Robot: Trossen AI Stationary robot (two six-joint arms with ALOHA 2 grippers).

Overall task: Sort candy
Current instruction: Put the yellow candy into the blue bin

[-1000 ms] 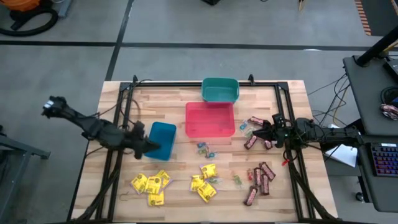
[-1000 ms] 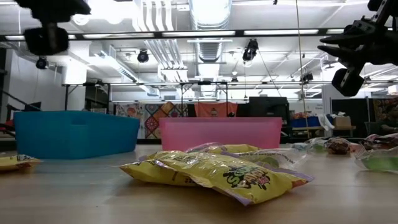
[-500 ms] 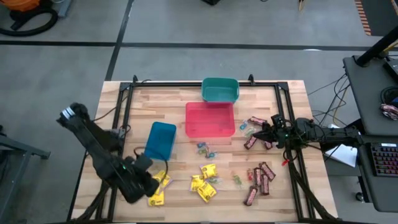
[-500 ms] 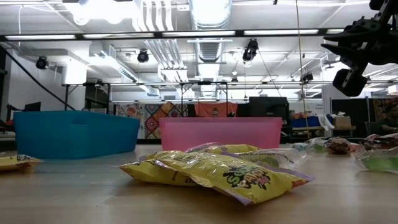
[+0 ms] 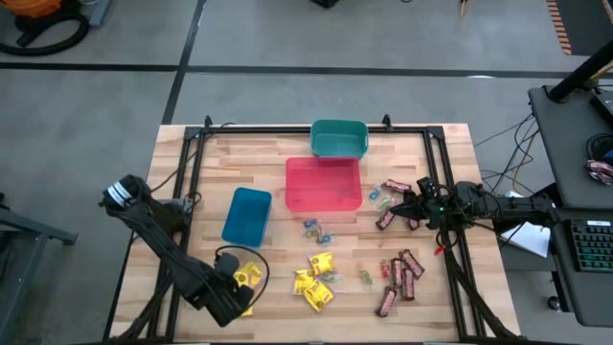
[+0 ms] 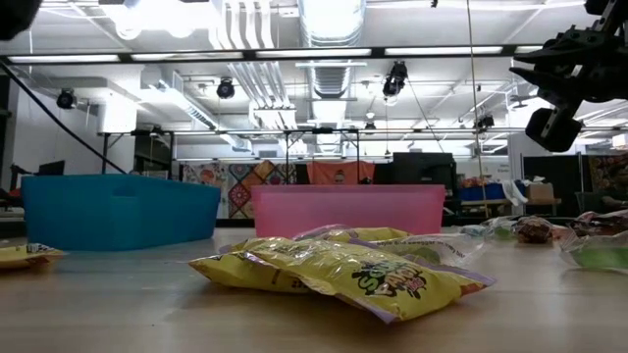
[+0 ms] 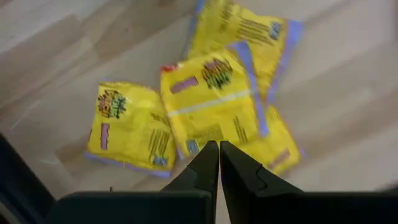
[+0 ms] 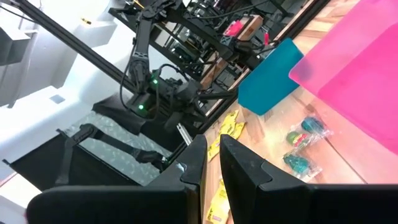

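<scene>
Yellow square packets lie in two clusters on the table, one near the left [image 5: 247, 280] and one in the middle [image 5: 313, 278]. Dark brown bars lie at the right [image 5: 400, 273] and by the right gripper [image 5: 388, 217]. Tiny green and blue pieces [image 5: 316, 230] sit in front of the red bin. My left gripper [image 5: 235, 292] is shut, directly over the near-left yellow packets [image 7: 208, 102]. My right gripper [image 5: 404, 203] is shut and held above the table [image 6: 525, 69] beside the far-right bars. My left gripper [image 7: 219, 149] points down at the near edge of the middle yellow packet [image 7: 199, 140] with its fingers together. I cannot tell whether the tips touch it. The packet lies partly on top of other packets, among three others.
A blue bin [image 5: 247, 216] stands slanted at the left. A red bin [image 5: 324, 184] stands mid-table, with a teal bin [image 5: 339, 139] behind it at the far edge. A black metal frame [image 5: 192, 153] runs around the table. Bare wood lies between the blue bin and the packets.
My left arm has swung from beside the blue bin toward the table's near edge and now stands over the near-left yellow packets. The blue bin now shows uncovered and slanted.
</scene>
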